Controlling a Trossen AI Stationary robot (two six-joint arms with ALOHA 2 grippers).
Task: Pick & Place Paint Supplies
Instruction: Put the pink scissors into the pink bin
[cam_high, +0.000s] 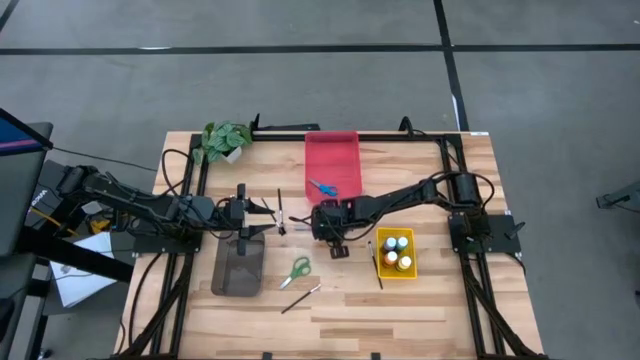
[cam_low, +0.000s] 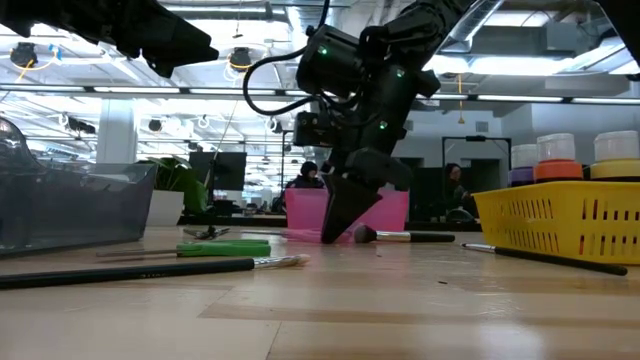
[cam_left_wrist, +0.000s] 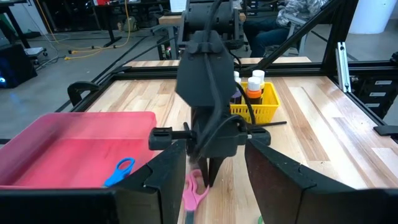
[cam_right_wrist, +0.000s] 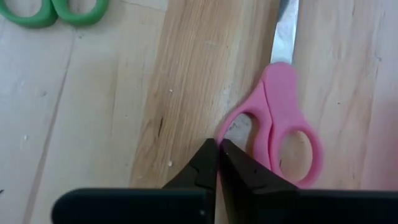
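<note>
Pink-handled scissors (cam_right_wrist: 283, 124) lie flat on the table. My right gripper (cam_right_wrist: 218, 144) is shut and points down, its tips at the table (cam_low: 338, 238) beside the scissors' handle loop. My left gripper (cam_left_wrist: 214, 142) is open and hovers toward the table's left (cam_high: 268, 218), facing the right gripper. Green scissors (cam_high: 297, 270) and a brush (cam_high: 300, 297) lie nearer the near edge. Blue scissors (cam_high: 322, 188) rest in the red tray (cam_high: 332, 150). Paint bottles (cam_high: 397, 250) stand in the yellow tray (cam_high: 383, 270). My right gripper comes from above, pointing down, with its shut fingertips (cam_right_wrist: 208, 155) at the outer rim of the pink scissors' handle loop (cam_right_wrist: 231, 127). The scissors lie flat on the wood. I cannot tell whether the tips touch the loop.
A grey tray (cam_high: 238, 268) sits near the left gripper toward the near edge. A potted plant (cam_high: 226, 140) stands at the far left corner. Other brushes lie by the yellow tray (cam_high: 378, 268) and between the grippers (cam_high: 281, 210). People sit in the room beyond the table.
</note>
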